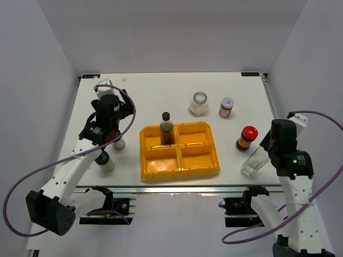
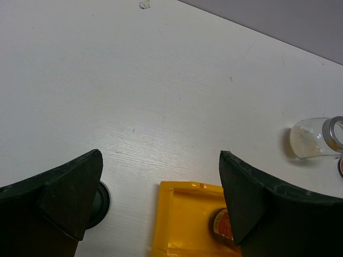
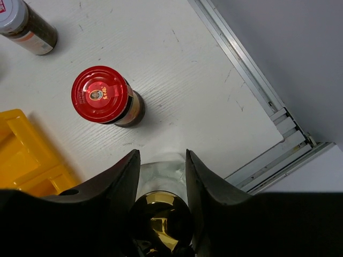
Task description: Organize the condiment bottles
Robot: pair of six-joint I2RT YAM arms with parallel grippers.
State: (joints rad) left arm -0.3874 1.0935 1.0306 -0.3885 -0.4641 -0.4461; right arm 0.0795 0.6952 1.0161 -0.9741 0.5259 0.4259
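Jaws of our right gripper [image 3: 162, 160] pinch the clear gold-topped bottle [image 3: 159, 220] near the front-right corner of the table [image 1: 161, 91], close to the edge rail [image 3: 252, 80], with the red-lidded jar [image 3: 102, 95] just beyond. Our left gripper [image 2: 159, 160] hangs spread wide over white tabletop by the yellow tray [image 2: 182, 214]; the tall dark bottle [image 1: 166, 128] stands in its far-left compartment.

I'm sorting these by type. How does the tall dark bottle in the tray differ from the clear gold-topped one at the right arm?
The tall dark bottle has a black cap and dark contents; the clear gold-topped bottle is see-through. The dark one stands in the far-left compartment of the yellow tray; the clear one sits outside it, clamped in the right pincer. Both are narrow bottles.
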